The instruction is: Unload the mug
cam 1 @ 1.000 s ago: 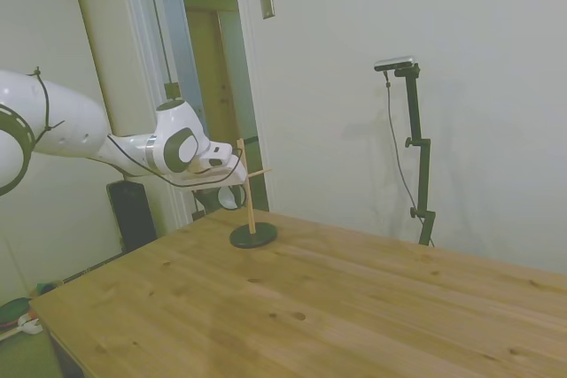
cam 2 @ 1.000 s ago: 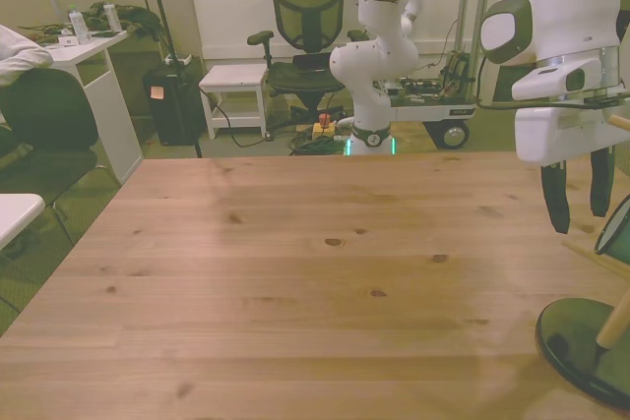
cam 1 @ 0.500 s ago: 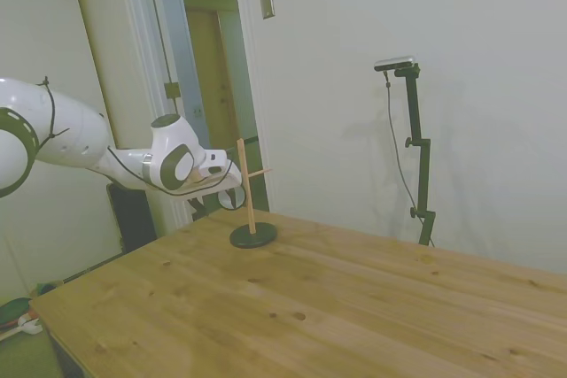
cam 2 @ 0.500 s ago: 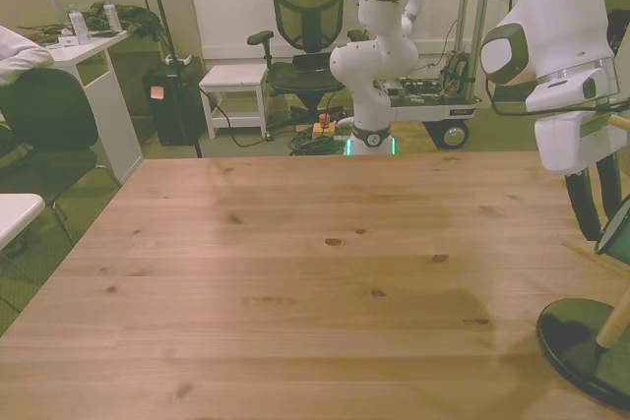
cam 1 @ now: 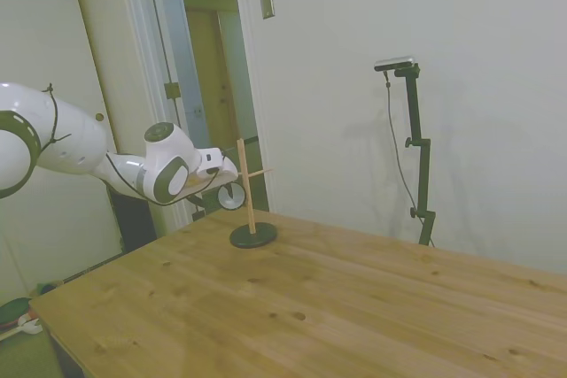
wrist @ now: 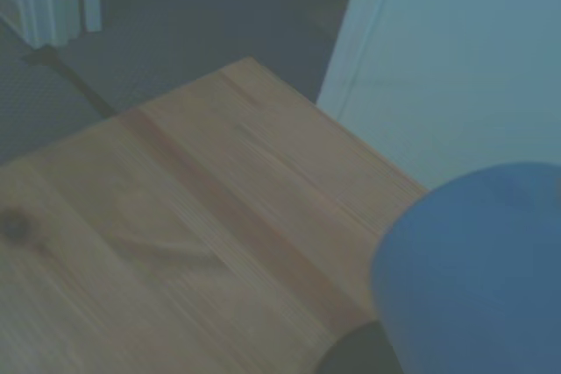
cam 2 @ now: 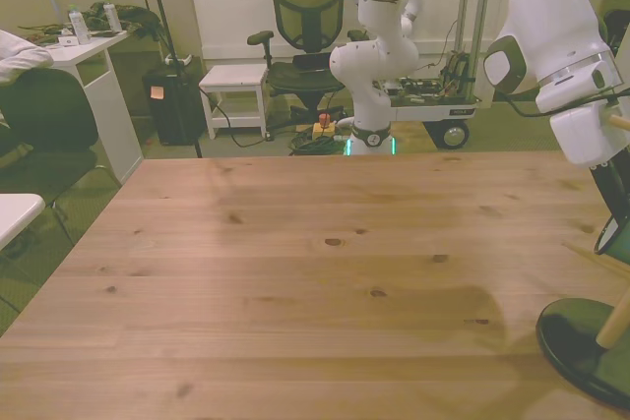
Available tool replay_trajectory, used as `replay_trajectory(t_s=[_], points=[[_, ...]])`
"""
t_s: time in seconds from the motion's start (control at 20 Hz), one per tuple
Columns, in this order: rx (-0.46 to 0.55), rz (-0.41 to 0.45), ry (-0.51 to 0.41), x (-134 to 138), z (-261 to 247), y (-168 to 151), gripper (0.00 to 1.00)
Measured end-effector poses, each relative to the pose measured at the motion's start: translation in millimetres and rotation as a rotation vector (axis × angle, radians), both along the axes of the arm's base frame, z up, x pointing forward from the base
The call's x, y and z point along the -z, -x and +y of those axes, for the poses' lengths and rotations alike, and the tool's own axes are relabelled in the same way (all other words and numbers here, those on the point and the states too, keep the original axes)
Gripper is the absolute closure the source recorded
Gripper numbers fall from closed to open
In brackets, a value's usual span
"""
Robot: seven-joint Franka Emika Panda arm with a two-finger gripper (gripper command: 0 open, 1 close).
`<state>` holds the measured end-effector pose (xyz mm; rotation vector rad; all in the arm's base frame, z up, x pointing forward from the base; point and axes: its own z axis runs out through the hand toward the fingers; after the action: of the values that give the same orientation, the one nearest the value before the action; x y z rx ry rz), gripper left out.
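The mug (cam 1: pixel 232 197) hangs on a peg of a small wooden mug stand (cam 1: pixel 252 208) near the table's (cam 1: pixel 354 307) corner by the door, its white inside facing the side camera; the wrist camera sees its blue wall (wrist: pixel 478 269) up close. The gripper (cam 1: pixel 213 194) sits right beside it, tilted steeply, and the claw is spread, though the fingers are mostly hidden. It looks like the approach-and-grasp step; next it should close on the mug's wall, then lift it off the peg.

The mug (cam 1: pixel 232 197) hangs on a stand (cam 1: pixel 252 235) near the table (cam 1: pixel 354 307) corner.
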<state>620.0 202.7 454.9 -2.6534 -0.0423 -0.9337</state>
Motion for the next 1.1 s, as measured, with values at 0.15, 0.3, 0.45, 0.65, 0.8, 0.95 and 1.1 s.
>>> replay_trajectory(t_s=[0.15,0.3,0.45,0.65,0.8,0.95,1.1], points=[[-0.025,-0.004,-0.005,3.2,-3.5,-1.6,0.00],[-0.021,-0.052,-0.017,6.5,-11.8,-9.3,0.00],[-0.018,-0.088,-0.022,14.9,-15.5,-21.6,0.00],[-0.036,-0.086,-0.021,25.3,-12.5,-31.2,0.00],[-0.041,-0.090,-0.023,23.9,-9.8,-32.2,0.00],[-0.046,-0.096,-0.020,21.1,-8.0,-32.8,1.00],[-0.051,-0.100,-0.014,19.6,-6.7,-33.1,1.00]])
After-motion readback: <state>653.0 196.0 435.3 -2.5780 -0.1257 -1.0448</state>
